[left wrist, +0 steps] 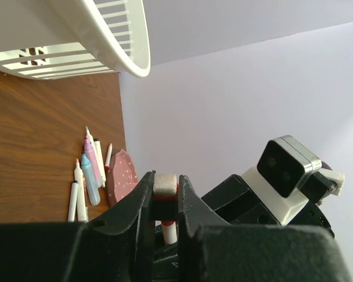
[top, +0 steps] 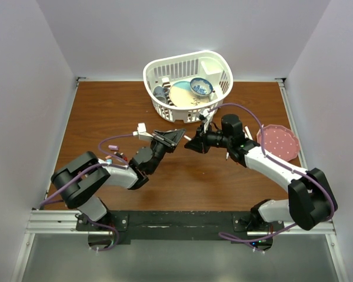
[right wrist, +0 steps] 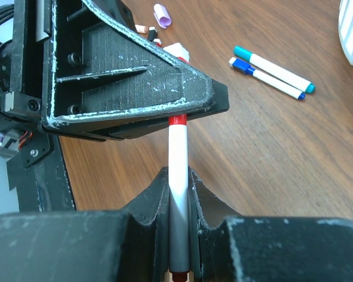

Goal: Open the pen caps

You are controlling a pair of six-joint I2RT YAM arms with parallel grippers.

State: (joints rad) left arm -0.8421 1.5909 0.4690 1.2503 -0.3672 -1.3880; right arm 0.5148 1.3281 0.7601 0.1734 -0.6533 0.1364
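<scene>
Cap [right wrist: 177, 120] pinched in left end effector [left wrist: 165, 187]; right end effector [right wrist: 177, 183] grips barrel [right wrist: 177, 151].

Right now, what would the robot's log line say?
step: uncapping | left tool: shut on small red plastic cap | right tool: shut on thin white marker barrel | cap: not yet off

White basket [top: 163, 107], pink plate [top: 282, 141], wooden table [top: 106, 111]

We see just a thin red rim of the pen cap [right wrist: 177, 120]; the left gripper [left wrist: 165, 191] covers the rest. The basket [left wrist: 115, 41] runs off the top edge. From above, the marker [top: 188, 139] is a thin white stick between the grippers.
</scene>
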